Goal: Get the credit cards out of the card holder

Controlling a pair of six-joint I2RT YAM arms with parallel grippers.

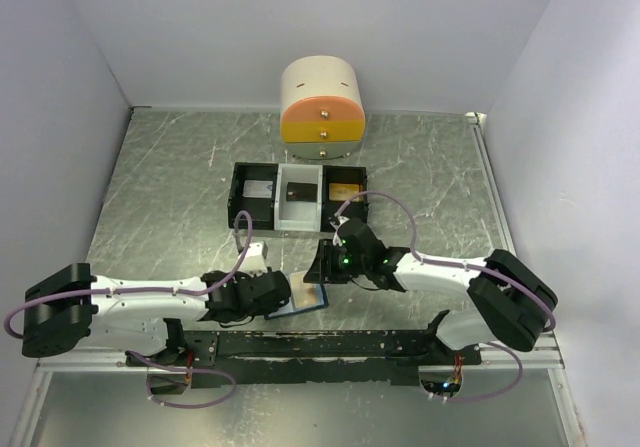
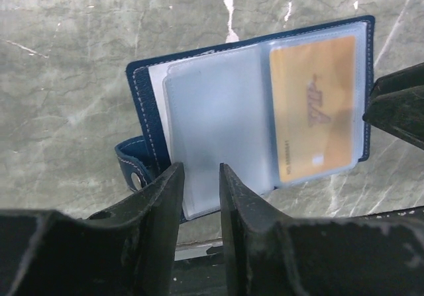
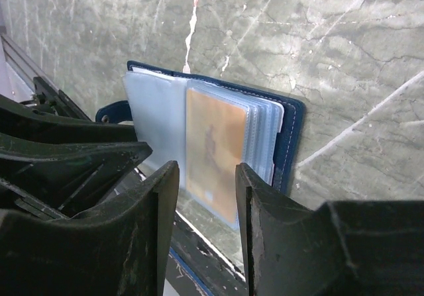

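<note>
On the marbled worktop (image 1: pixel 160 187) no card lies out yet, so the whole extraction is left. The left tool (image 2: pixel 201 177) stands part open, holding nothing visible. The right tool (image 3: pixel 207 177) is part open astride the card's sleeve; I cannot tell if it grips. The card holder (image 2: pixel 212 110) lies open at the worktop's 6 o'clock. In the left wrist view its long axis runs 9-to-3, with the clasp tab (image 2: pixel 132 167) at 8. One tan-gold credit card (image 2: pixel 315 107) sits sleeved, lengthwise 12-to-6.

Dark blue card holder (image 2: pixel 140 87) with white stitching and frosted sleeves; orange-gold credit card (image 2: pixel 315 104); grey-green, white-veined table (image 1: pixel 170 177); black-and-white tray (image 1: pixel 240 202).
</note>
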